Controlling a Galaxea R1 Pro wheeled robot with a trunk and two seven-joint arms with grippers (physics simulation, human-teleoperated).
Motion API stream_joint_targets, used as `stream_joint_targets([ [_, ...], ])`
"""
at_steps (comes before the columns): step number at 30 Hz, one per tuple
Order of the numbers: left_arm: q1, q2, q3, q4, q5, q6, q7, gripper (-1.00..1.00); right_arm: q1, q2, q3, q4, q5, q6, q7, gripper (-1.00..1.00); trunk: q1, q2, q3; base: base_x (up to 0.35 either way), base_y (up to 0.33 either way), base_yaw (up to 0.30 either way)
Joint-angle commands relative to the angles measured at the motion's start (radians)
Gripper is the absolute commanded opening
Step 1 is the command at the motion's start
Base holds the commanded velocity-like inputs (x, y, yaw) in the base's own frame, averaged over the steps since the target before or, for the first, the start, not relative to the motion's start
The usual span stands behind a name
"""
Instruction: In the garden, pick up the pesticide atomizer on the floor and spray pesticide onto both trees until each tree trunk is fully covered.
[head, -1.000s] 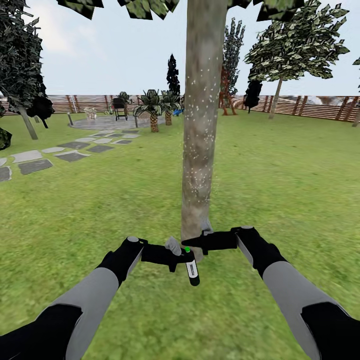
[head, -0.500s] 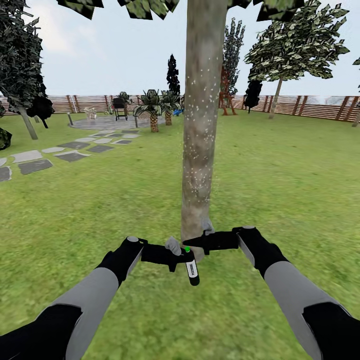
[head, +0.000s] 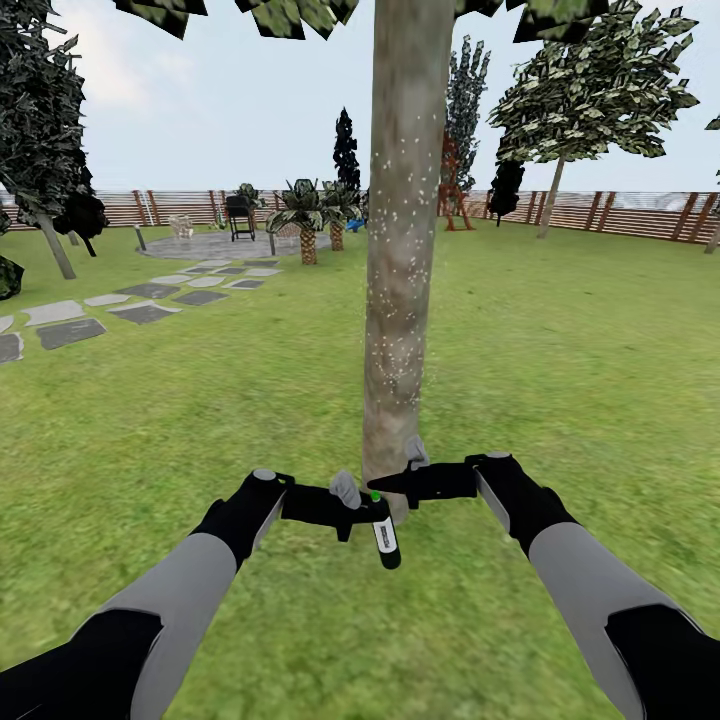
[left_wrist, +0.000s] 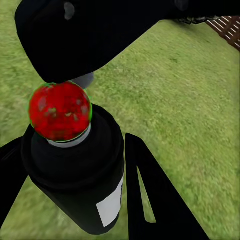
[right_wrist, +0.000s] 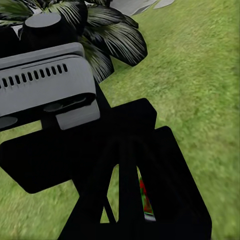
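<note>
Right gripper edged slightly upward | left gripper pinching pesticide atomizer by its dark body, hanging just below | right jaws: cannot tell | trunk just beyond, speckled | light, rigid, smooth; hold mid-body

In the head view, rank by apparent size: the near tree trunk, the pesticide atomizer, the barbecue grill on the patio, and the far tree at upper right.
1. Near tree trunk, largest.
2. Far tree, though distance shrinks it.
3. Pesticide atomizer.
4. Barbecue grill, smallest; the grill is far off.
</note>
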Motion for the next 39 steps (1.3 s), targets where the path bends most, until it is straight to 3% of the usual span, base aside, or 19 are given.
stream_joint_targets([
  [1,0.0,0.0,0.0,0.0,0.0,0.0,0.0,-1.0,0.0,0.0,0.0,0.0,0.0,0.0,0.0,-1.0,0.0,0.0,0.0,0.0,0.0,0.0],
  [9,0.0,0.002,0.001,-0.001,0.0,0.0,0.0,-1.0,-0.001,-0.01,-0.003,0.0,0.0,0.0,-0.024,-1.0,0.0,0.0,0.0,0.0,0.0,0.0],
  [13,0.0,0.002,0.002,-0.001,0.0,0.0,0.0,-1.0,-0.05,-0.117,-0.006,-0.007,0.0,0.005,-0.198,-1.0,0.0,0.0,0.0,0.0,0.0,0.0],
  [16,0.0,0.002,0.003,-0.001,0.0,0.0,0.0,-1.0,-0.097,-0.25,-0.007,-0.008,-0.001,0.006,-0.284,-1.0,0.0,0.0,0.0,0.0,0.0,0.0],
  [19,0.0,0.002,0.003,-0.001,0.0,0.0,0.0,-1.0,-0.109,-0.343,-0.008,-0.008,-0.001,0.006,-0.339,-1.0,0.0,0.0,0.0,0.0,0.0,0.0],
  [20,0.0,0.002,0.003,-0.001,0.0,0.0,0.0,-1.0,-0.11,-0.374,-0.008,-0.008,-0.001,0.005,-0.364,1.0,0.0,0.0,0.0,0.0,0.0,0.0],
  [23,0.0,0.002,0.008,0.0,-0.002,0.001,0.005,-1.0,-0.112,-0.432,-0.01,-0.004,0.0,0.002,-0.451,1.0,0.0,0.0,0.0,0.0,0.0,0.0],
  [25,0.0,0.011,0.016,0.001,-0.003,0.001,0.041,-1.0,-0.106,-0.454,-0.011,0.05,-0.001,-0.001,-0.667,1.0,0.0,0.0,0.0,0.0,0.0,0.0],
  [26,0.0,0.028,0.019,0.006,-0.002,0.001,0.119,-1.0,-0.102,-0.459,-0.011,0.133,-0.006,-0.007,-0.83,1.0,0.0,0.0,0.0,0.0,0.0,0.0],
  [28,0.0,0.05,0.023,0.03,-0.001,-0.002,0.285,-1.0,-0.088,-0.46,-0.011,0.266,-0.01,-0.064,-0.99,1.0,0.0,0.0,0.0,0.0,0.0,0.0],
  [30,0.0,0.064,0.025,0.125,0.002,-0.047,0.522,-1.0,-0.075,-0.458,-0.01,0.471,-0.013,-0.22,-1.08,1.0,0.0,0.0,0.0,0.0,0.0,0.0],
  [32,0.0,0.078,0.026,0.217,0.024,-0.129,0.697,-1.0,-0.045,-0.455,-0.011,0.564,-0.015,-0.302,-1.106,1.0,0.0,0.0,0.0,0.0,0.0,0.0],
  [33,0.0,0.088,0.026,0.269,0.057,-0.176,0.77,-1.0,-0.015,-0.454,-0.011,0.586,-0.017,-0.323,-1.113,1.0,0.0,0.0,0.0,0.0,0.0,0.0],
  [34,0.0,0.103,0.026,0.324,0.117,-0.234,0.832,-1.0,0.023,-0.454,-0.011,0.601,-0.028,-0.339,-1.117,1.0,0.0,0.0,0.0,0.0,0.0,0.0],
  [36,0.0,0.14,0.025,0.385,0.257,-0.308,0.902,-1.0,0.087,-0.44,-0.014,0.617,-0.127,-0.354,-1.122,1.0,0.0,0.0,0.0,0.0,0.0,0.0],
  [38,0.006,0.158,0.025,0.41,0.32,-0.338,0.93,-1.0,0.127,-0.42,-0.015,0.622,-0.241,-0.361,-1.124,1.0,0.0,0.0,0.0,0.0,0.0,0.0],
  [39,0.011,0.163,0.025,0.416,0.336,-0.345,0.937,-1.0,0.14,-0.411,-0.015,0.624,-0.272,-0.363,-1.124,1.0,0.0,0.0,0.0,0.0,0.0,0.0],
])
